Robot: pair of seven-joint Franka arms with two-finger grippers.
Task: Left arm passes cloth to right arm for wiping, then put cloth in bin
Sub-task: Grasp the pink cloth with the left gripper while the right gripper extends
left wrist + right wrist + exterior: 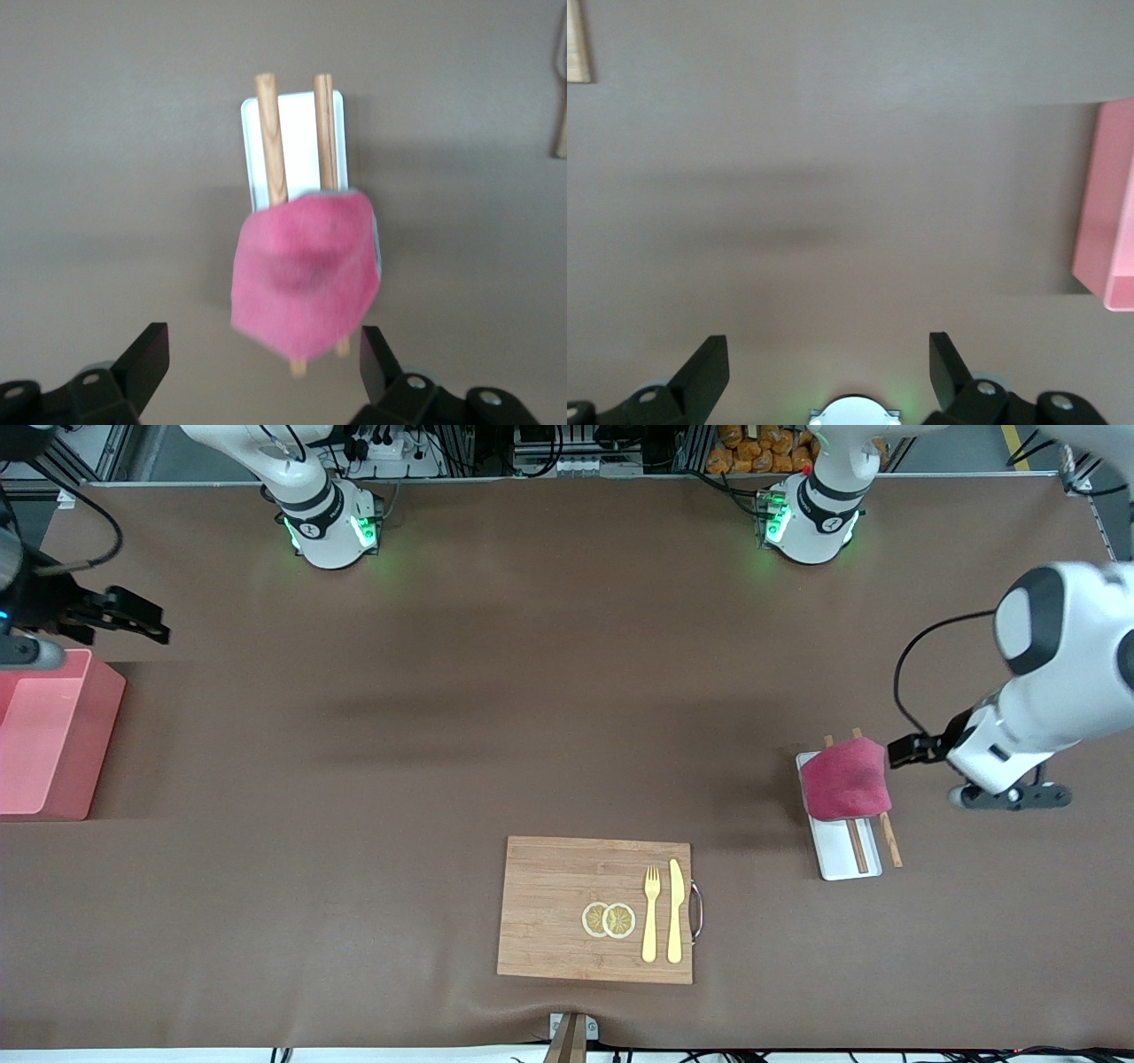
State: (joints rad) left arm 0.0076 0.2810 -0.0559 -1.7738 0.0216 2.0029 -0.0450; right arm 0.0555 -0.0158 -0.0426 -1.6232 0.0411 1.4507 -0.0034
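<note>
Left claw (264, 367) hangs spread wide and empty over the desk (496, 717), just beside the cloth (846, 781) at my left arm's end, so I judge the task has barely begun. That cloth lies crumpled across one end of a white tray (842, 859), draped over two wooden sticks (858, 845) that rest along the tray; in my left wrist view its fuzzy pink mass (306, 279) sits between my fingers (146, 359) but apart from them, so nothing is gripped yet. My right claw (133, 622) waits over the desk near the bin (53, 735) at my right arm's end, fingers also apart with nothing between them, and the bin's pink wall (1103, 212) shows at the edge of my right wrist view. Its inside looks bare as far as I can see. A cutting board (549, 908) lies nearer the front camera, carrying two lemon slices (609, 919), a fork (651, 914) and a knife (675, 911). Everything is left, by my reading: picking up the cloth, handing it to my right arm, the wiping, and dropping it in the bin.
</note>
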